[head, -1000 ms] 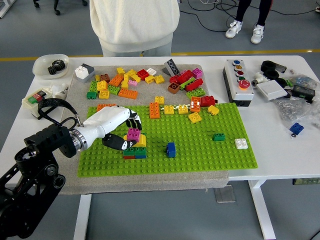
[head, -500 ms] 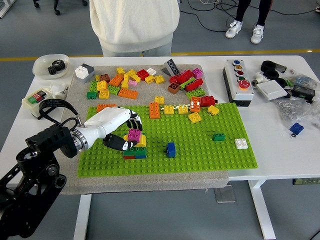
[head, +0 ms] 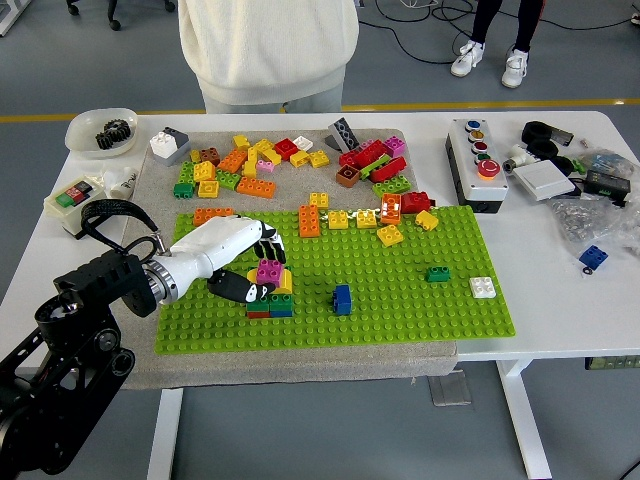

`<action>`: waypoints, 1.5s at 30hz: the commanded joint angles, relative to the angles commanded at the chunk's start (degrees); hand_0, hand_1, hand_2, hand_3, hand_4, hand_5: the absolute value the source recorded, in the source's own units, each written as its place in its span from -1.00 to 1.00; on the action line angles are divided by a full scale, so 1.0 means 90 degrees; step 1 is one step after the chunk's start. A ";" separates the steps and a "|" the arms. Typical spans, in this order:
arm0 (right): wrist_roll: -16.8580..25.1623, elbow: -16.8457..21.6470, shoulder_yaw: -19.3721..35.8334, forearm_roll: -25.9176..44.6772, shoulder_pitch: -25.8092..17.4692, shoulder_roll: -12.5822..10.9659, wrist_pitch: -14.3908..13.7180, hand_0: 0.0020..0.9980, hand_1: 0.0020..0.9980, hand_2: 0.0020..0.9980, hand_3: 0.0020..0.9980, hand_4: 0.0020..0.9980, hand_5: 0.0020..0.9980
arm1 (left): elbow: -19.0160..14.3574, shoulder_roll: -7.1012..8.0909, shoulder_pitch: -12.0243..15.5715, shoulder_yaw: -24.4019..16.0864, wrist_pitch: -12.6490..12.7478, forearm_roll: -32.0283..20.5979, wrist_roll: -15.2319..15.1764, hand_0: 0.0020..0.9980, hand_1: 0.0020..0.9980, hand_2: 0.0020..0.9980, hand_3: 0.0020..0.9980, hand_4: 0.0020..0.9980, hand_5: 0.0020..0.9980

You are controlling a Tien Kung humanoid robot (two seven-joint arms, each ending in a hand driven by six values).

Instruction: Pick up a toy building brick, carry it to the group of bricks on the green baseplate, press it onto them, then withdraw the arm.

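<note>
Left hand [head: 245, 262] grips the magenta brick [head: 267, 271], which sits right on top of the brick stack [head: 270, 297]. Baseplate [head: 400, 300] lies beneath, so press straight down, then retreat left.

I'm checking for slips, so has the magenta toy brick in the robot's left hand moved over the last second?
No. The magenta toy brick sits at the same spot atop the stacked bricks on the green baseplate, left hand around it.

My left hand [head: 232, 252] has a white shell with black fingertips, on a bulky black arm [head: 70, 350] looped with black cable [head: 108, 212].
</note>
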 joint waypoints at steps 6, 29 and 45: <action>0.0002 0.0000 -0.0007 0.0000 -0.0005 0.0005 0.0004 0.50 0.31 0.45 0.28 0.80 -0.07 | 0.0030 -0.0003 -0.0007 -0.0004 0.0023 0.0000 -0.0034 0.70 0.14 0.02 0.08 0.44 -1.00; 0.0004 0.0000 -0.0009 0.0000 -0.0006 0.0008 0.0006 0.50 0.31 0.45 0.28 0.80 -0.07 | 0.0133 0.0002 -0.0051 -0.0034 0.0030 0.0000 -0.0117 0.70 0.14 0.02 0.07 0.46 -1.00; 0.0006 0.0000 -0.0010 0.0000 0.0001 0.0008 0.0003 0.50 0.31 0.45 0.28 0.80 -0.07 | 0.0142 0.0006 -0.0069 -0.0058 -0.0037 0.0000 -0.0130 0.71 0.16 0.02 0.06 0.45 -0.99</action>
